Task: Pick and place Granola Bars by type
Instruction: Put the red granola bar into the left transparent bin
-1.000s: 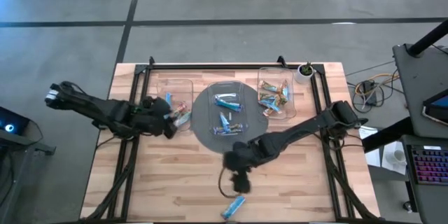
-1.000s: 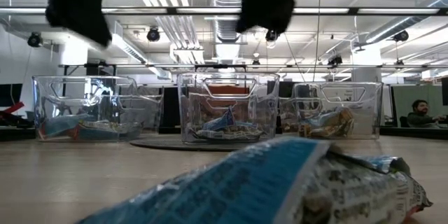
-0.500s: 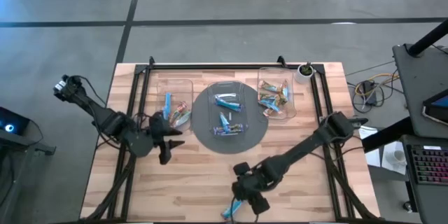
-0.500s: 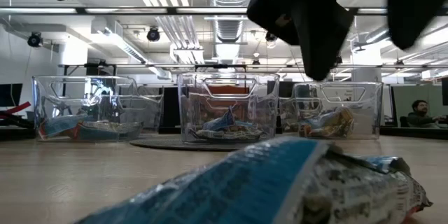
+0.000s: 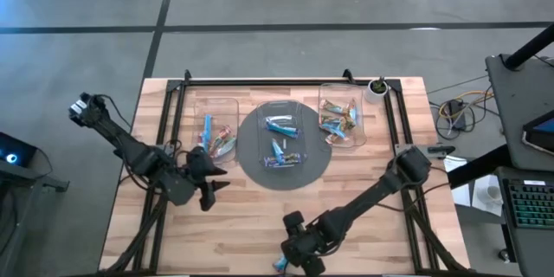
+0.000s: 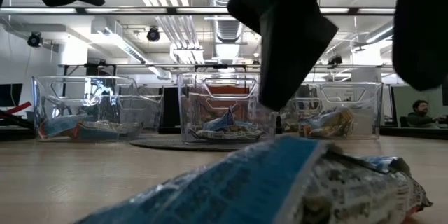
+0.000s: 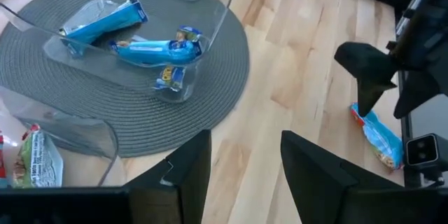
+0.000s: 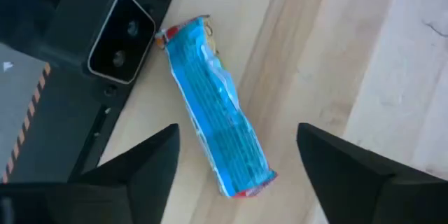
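A light-blue wrapped granola bar (image 8: 213, 136) lies flat at the table's near edge (image 5: 280, 266), close in front of the low camera (image 6: 280, 182). My right gripper (image 8: 238, 140) hovers over it, open, one finger on each side and clear of it (image 6: 357, 49). My left gripper (image 7: 245, 140) is open and empty over bare wood, near of the left tray (image 5: 212, 192). Other bars lie in three clear trays: left (image 5: 216, 130), middle (image 5: 279, 138), right (image 5: 340, 114).
The middle tray stands on a round grey mat (image 5: 251, 160). A small potted plant (image 5: 376, 89) sits at the far right corner. Black frame rails (image 5: 169, 138) run along the table's sides. A camera unit (image 8: 119, 38) sits right beside the bar. Bare wood lies between mat and near edge.
My right gripper has travelled from the table's middle toward the near edge and come down over the light-blue bar, staying open. My left gripper has drawn back from the left tray toward the near edge. The bar has not moved.
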Robot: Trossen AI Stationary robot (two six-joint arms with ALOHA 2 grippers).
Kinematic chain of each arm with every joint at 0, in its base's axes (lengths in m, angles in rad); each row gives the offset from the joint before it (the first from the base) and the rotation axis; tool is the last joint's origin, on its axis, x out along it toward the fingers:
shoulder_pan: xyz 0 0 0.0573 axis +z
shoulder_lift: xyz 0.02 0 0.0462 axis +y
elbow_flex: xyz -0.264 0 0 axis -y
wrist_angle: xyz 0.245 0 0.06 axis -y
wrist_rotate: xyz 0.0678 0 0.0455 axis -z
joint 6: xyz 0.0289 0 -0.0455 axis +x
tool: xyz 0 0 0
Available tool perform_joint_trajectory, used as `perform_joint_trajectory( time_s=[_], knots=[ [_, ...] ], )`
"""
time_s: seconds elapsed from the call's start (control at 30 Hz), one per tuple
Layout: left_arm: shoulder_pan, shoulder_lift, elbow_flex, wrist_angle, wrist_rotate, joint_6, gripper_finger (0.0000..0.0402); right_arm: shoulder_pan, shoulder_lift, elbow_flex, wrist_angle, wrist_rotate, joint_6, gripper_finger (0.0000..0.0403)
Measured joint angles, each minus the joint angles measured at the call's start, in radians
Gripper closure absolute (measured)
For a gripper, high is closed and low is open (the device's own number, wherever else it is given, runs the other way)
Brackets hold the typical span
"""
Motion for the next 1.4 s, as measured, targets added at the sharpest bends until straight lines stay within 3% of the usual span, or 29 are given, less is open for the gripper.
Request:
perform_joint_trajectory(
  time_s=[0.23, 0.5, 0.67, 0.93, 1.1, 1.3, 1.4],
  knots=[
    [0.0, 0.006, 0.002, 0.029, 0.001, -0.002, 0.0245, 0.012, 0.022, -0.003, 0.004, 0.0, -0.004, 0.0072],
    [0.0, 0.006, 0.002, 0.032, 0.001, -0.021, 0.0245, 0.01, 0.068, -0.007, 0.029, -0.001, 0.0, 0.0076],
    [0.0, 0.006, 0.002, 0.034, 0.001, -0.028, 0.0245, 0.008, 0.077, -0.008, 0.029, -0.003, 0.06, 0.0116],
    [-0.001, 0.007, 0.002, 0.036, 0.001, -0.039, 0.0245, -0.003, 0.076, -0.009, 0.026, 0.005, 0.151, 0.0227],
    [-0.009, 0.007, 0.002, 0.036, 0.007, -0.064, 0.0245, -0.023, 0.057, -0.007, 0.022, 0.07, 0.207, 0.0285],
    [-0.032, 0.007, 0.002, 0.037, 0.008, -0.138, 0.0245, -0.073, 0.007, -0.004, 0.029, 0.175, 0.231, 0.0318],
    [-0.033, 0.007, -0.002, 0.039, -0.006, -0.315, 0.0245, -0.102, -0.018, -0.004, 0.058, 0.211, 0.234, 0.0323]
  ],
)
